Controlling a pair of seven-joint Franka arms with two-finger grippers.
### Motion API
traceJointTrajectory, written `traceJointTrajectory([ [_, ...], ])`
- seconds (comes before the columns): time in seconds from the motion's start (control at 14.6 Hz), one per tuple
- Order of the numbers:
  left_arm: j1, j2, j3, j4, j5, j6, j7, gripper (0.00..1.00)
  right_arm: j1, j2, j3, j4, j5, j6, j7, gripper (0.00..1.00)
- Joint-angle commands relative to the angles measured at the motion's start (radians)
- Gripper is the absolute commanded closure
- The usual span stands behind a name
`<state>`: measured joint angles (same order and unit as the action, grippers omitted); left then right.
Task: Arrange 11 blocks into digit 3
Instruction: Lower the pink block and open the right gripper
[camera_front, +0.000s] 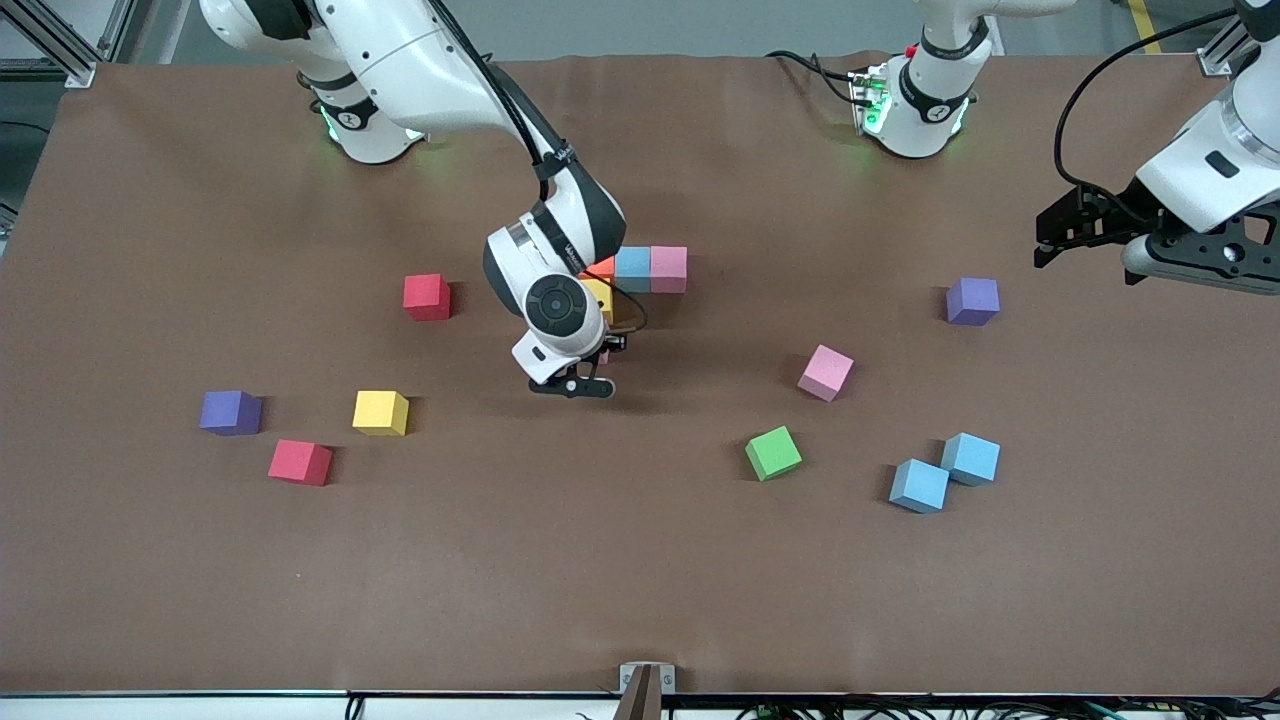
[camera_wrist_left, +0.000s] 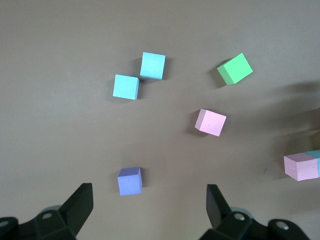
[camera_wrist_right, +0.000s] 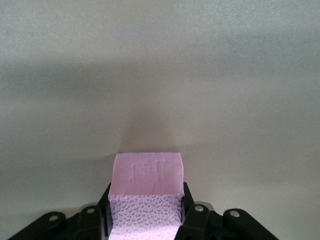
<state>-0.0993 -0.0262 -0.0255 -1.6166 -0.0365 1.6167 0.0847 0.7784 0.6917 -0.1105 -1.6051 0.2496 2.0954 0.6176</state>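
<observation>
My right gripper (camera_front: 598, 358) is shut on a pink block (camera_wrist_right: 147, 172) and holds it low over the table, just in front of the started figure. That figure is a row of orange (camera_front: 603, 266), light blue (camera_front: 633, 268) and pink (camera_front: 668, 268) blocks, with a yellow block (camera_front: 600, 296) touching the orange one. Loose blocks lie around: two red (camera_front: 427, 296) (camera_front: 300, 462), yellow (camera_front: 381, 412), pink (camera_front: 826, 372), green (camera_front: 773, 452) and two light blue (camera_front: 919, 485) (camera_front: 971, 458). My left gripper (camera_front: 1042, 242) waits open and empty in the air at the left arm's end.
Two purple cubes lie apart: one (camera_front: 230, 412) near the right arm's end beside the loose yellow block, the other (camera_front: 973, 301) under the left gripper's reach, seen between its fingers (camera_wrist_left: 82, 200) in the left wrist view.
</observation>
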Motion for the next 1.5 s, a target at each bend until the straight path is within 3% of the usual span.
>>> traceJointTrajectory([
  [0.0,0.007,-0.018,-0.001,0.004,-0.023,-0.017,0.024,0.00,0.022,-0.012,-0.008,-0.033,0.005,0.005,-0.001,0.53],
  [1.44,0.003,-0.024,-0.002,0.004,-0.025,-0.032,0.024,0.00,0.032,-0.014,-0.008,-0.045,0.000,0.000,-0.001,0.50],
])
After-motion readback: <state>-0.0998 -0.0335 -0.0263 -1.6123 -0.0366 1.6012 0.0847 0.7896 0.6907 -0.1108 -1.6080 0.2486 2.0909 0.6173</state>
